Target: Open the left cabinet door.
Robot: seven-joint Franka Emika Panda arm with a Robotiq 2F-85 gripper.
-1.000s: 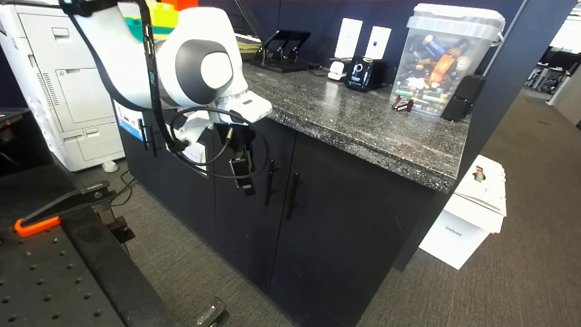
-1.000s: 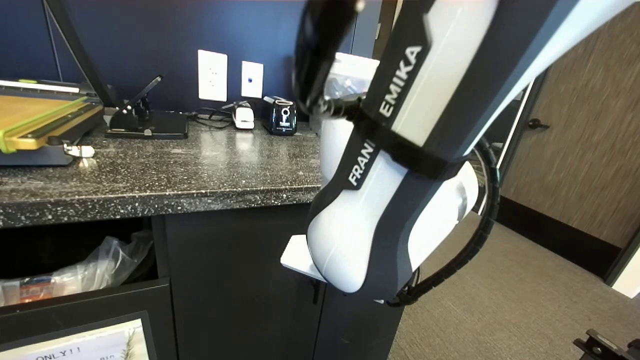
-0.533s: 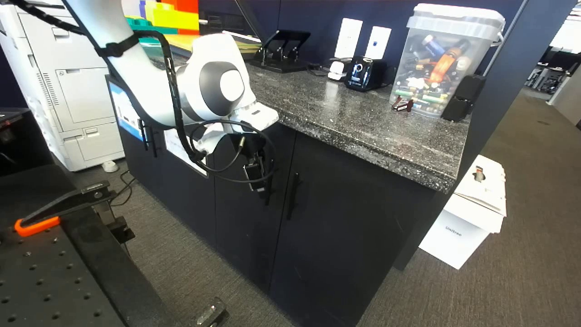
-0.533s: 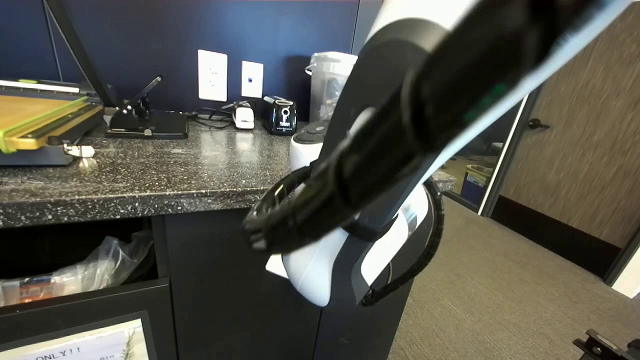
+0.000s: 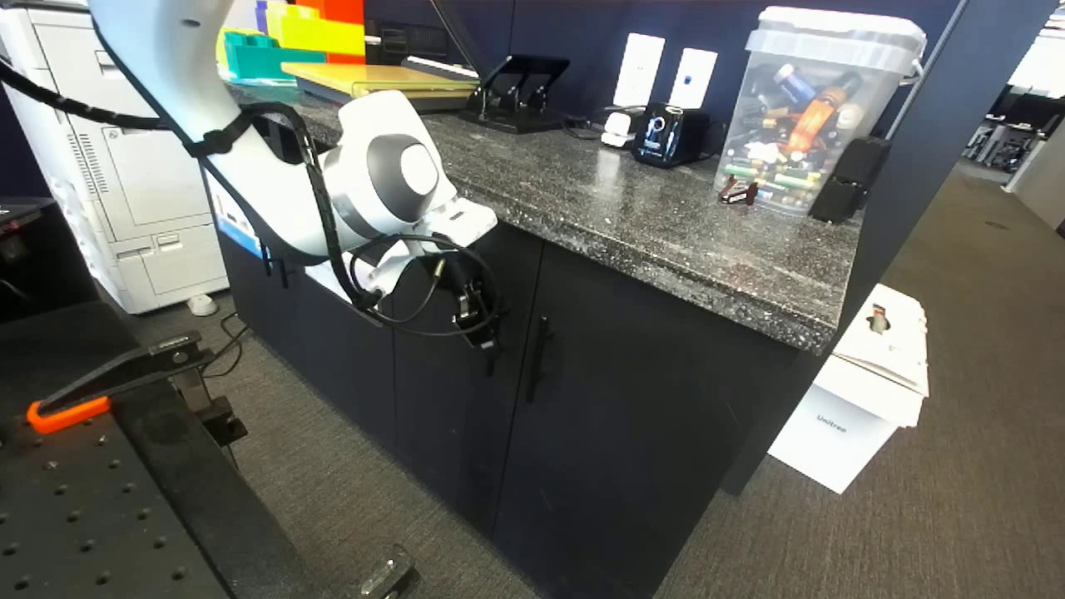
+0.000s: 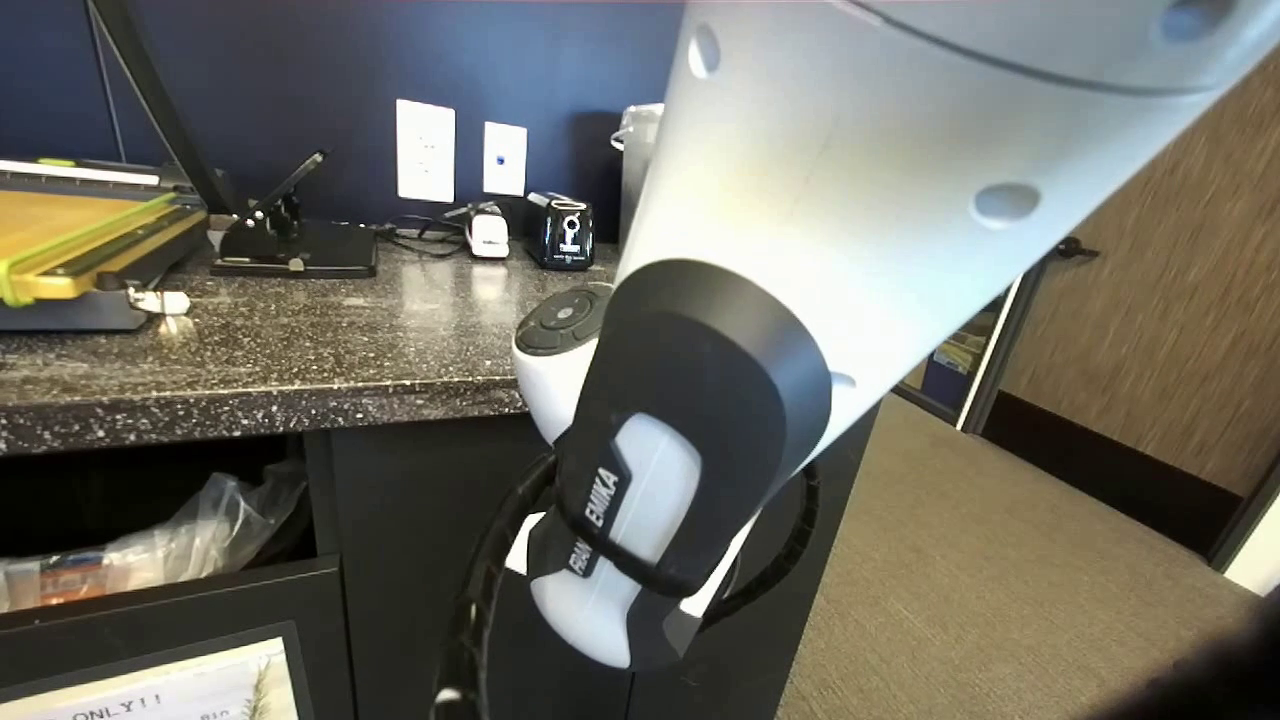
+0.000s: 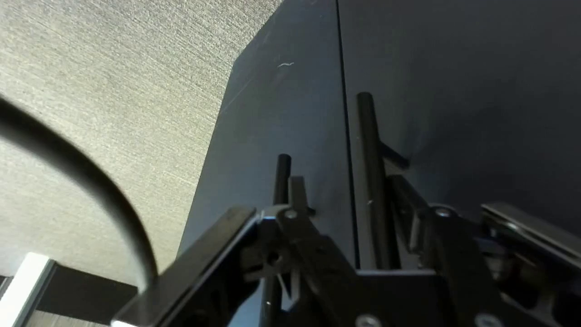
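The left cabinet door [image 5: 445,416] is a flat dark panel, closed flush with its twin door [image 5: 616,416]. In the wrist view it fills the right side, as the left cabinet door [image 7: 476,68], and its black bar handle [image 7: 371,136] runs down between my jaws. My gripper [image 7: 347,186] straddles that handle; one finger [image 7: 401,193] lies right against or very near it. A wide gap separates the opposite finger [image 7: 297,195] from the bar. In an exterior view my gripper [image 5: 482,339] covers most of the handle. The arm hides the gripper in an exterior view with the door [image 6: 420,560].
The twin door's handle [image 7: 282,170] stands close beside and behind one finger. Above the doors juts the granite countertop [image 5: 666,249], carrying a clear bucket [image 5: 815,125]. A dark perforated table [image 5: 100,516] faces the cabinet. A cable loop [image 5: 416,329] hangs by the wrist.
The gripper has moved right, as an exterior view shows it, onto the left door's handle, and the forearm and wrist have come lower. The door has not moved.
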